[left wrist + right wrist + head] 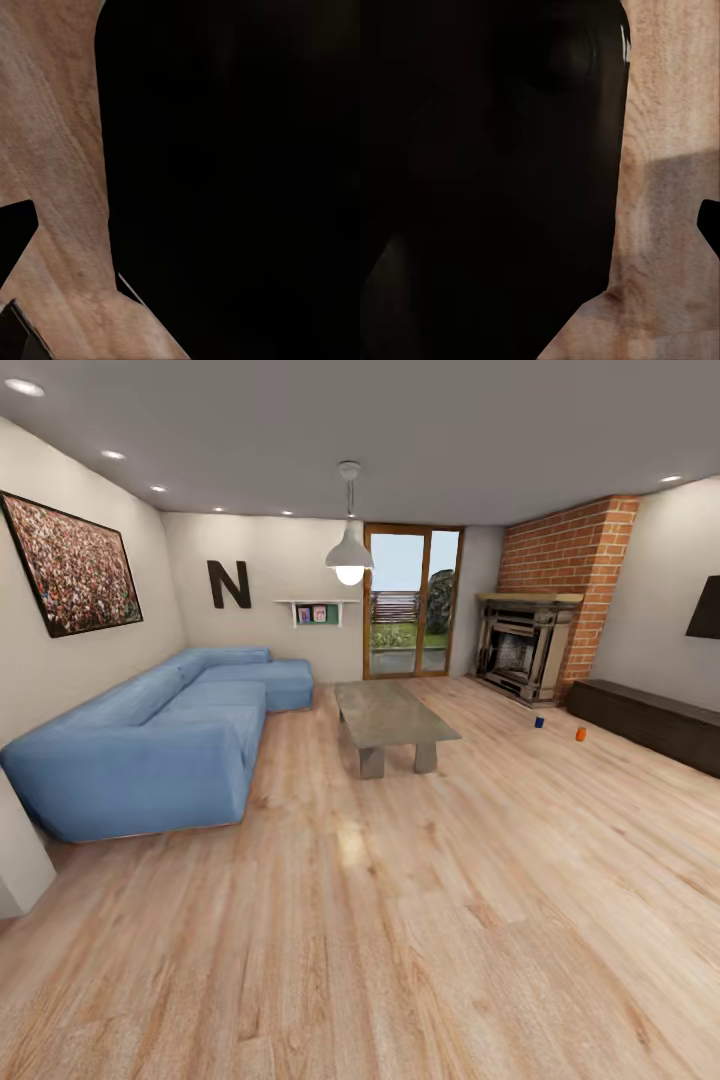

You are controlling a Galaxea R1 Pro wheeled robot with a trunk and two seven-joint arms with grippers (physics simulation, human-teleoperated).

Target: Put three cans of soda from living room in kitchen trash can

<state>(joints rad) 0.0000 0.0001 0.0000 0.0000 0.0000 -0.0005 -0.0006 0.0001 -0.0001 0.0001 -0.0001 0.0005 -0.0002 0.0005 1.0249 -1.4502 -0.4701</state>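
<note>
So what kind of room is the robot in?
A living room, it looks like: there's a big blue corner sofa, a grey coffee table and a red-brick fireplace on a wood floor.

Two cans [539, 722] [580, 734] are standing on the floor [400, 920] at one o'clock, between fireplace [525, 645] and low cabinet [650, 722], sofa [160, 735] sitting at ten o'clock.

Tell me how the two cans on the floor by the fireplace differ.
The blue can is dark, while the orange can is bright. The blue can stands nearer the fireplace; the orange can sits nearer the long dark cabinet. Both stand upright on the wood floor, apart from each other, and look alike in size.
</note>
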